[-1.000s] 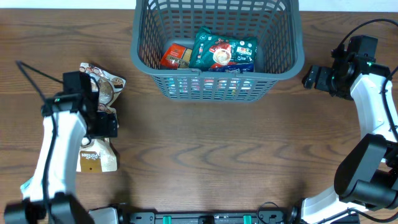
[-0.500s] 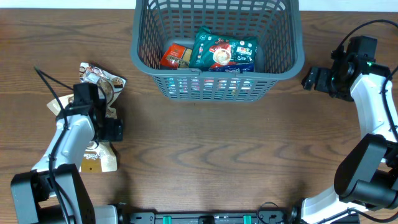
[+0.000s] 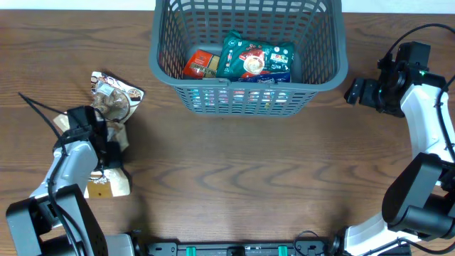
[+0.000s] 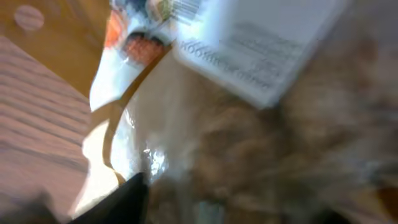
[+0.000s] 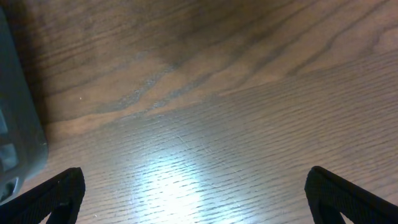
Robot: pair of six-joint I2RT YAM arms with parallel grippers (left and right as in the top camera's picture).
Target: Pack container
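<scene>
Lying left of the container, two snack packets crowd the left jaws (grip unclear); right jaws wide

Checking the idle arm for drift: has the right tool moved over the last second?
No. The right tool sits at the same spot just off the container's right rim in the overhead view, jaws open.

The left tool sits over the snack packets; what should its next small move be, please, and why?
Probably close the left tool on the packet, ready to lift. Its wrist view is filled by the packet, so it seems right at it, and the basket has room.
</scene>
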